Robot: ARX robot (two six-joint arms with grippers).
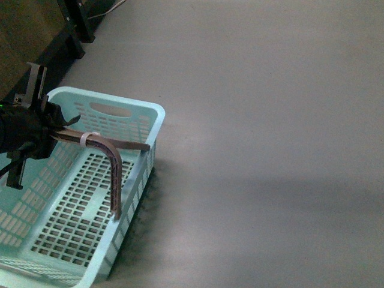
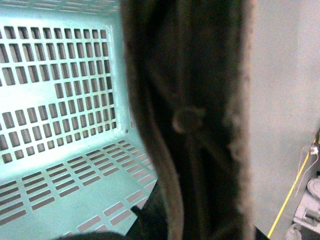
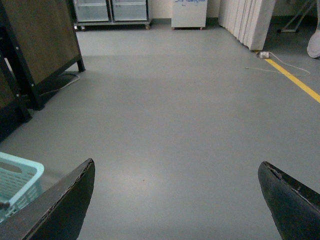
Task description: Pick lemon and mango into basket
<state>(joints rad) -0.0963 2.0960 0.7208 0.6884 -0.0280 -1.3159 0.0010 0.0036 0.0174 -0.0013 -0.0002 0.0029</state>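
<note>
**Left gripper on the basket handle, right gripper wide open over the floor**

From the front, the basket (image 1: 141, 117) sits on the grey floor (image 1: 270, 120) at about 8 o'clock, running off the picture at the lower left corner. Its slotted floor is bare as far as can be seen. The left gripper (image 1: 61, 127) comes in at 9 o'clock, above the basket's left side. Its dark fingers are closed round the brown handle (image 1: 114, 174). The handle is lifted clear of the rim. It leaves the gripper towards 3 o'clock, bends sharply, and drops to the basket's right wall. A white band (image 1: 90, 138) is wrapped round it just before the bend. At 11 o'clock, close behind the basket, stand black frame legs (image 1: 75, 24).

The left wrist camera is pressed right up to the handle (image 2: 200, 100), which fills the middle as a dark blur. Beside it are the basket's (image 2: 60, 100) slotted wall and floor. The fingertips can't be made out here.

The right wrist camera shows the right gripper (image 3: 176, 167) with its two black fingers (image 3: 70, 205) spread far apart and nothing between them. It is over open floor, with a corner of the basket (image 3: 20, 177) just beside one finger. Further off are a dark-legged table (image 3: 40, 40), a white cabinet (image 3: 189, 12), and a yellow line (image 3: 295, 80) on the floor.
</note>
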